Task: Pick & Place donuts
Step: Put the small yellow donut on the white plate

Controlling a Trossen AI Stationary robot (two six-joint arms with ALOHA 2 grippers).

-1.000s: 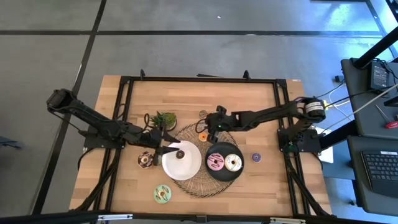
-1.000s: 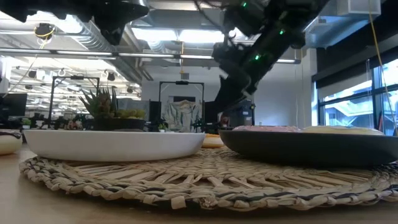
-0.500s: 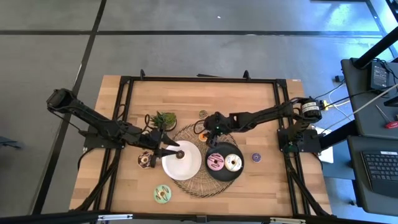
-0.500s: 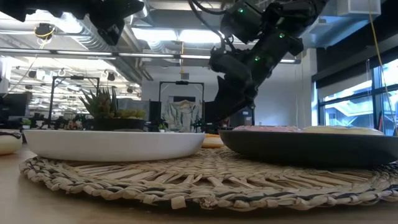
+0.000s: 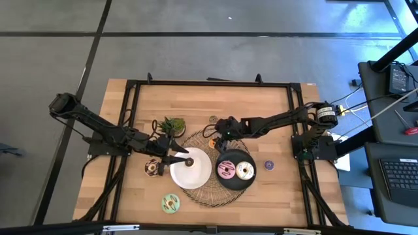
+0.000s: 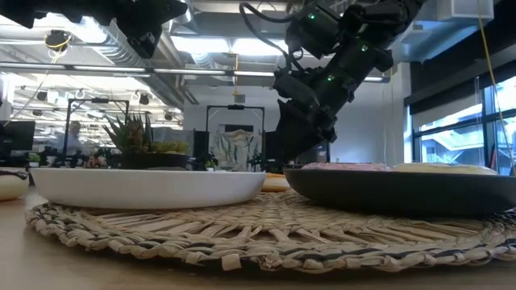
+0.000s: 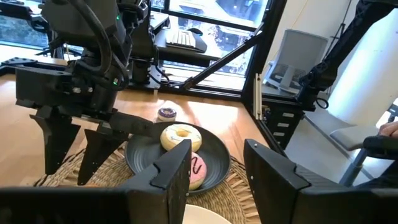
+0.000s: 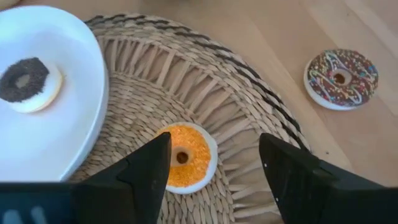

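My right gripper (image 8: 217,180) is open and hangs just above the orange donut (image 8: 185,157), which lies flat on the woven mat (image 8: 249,118); its fingers stand on either side of it, apart from it. In the high view that gripper (image 5: 215,135) is at the mat's far edge. My left gripper (image 5: 181,155) is open and waits over the left rim of the white plate (image 5: 196,175). A dark-sprinkled donut (image 8: 23,81) lies on the white plate. A pink donut (image 5: 226,170) and a cream donut (image 5: 245,171) lie on the black plate (image 5: 236,183).
A chocolate sprinkled donut (image 8: 340,78) lies on the bare wood beyond the mat. On the wood there are also a purple mini donut (image 5: 269,165), a green donut (image 5: 171,203) and a brown donut (image 5: 153,168). A small potted plant (image 5: 171,125) stands behind the mat.
My right gripper has come down a little over the orange donut. The donuts and the plates have stayed where they were.
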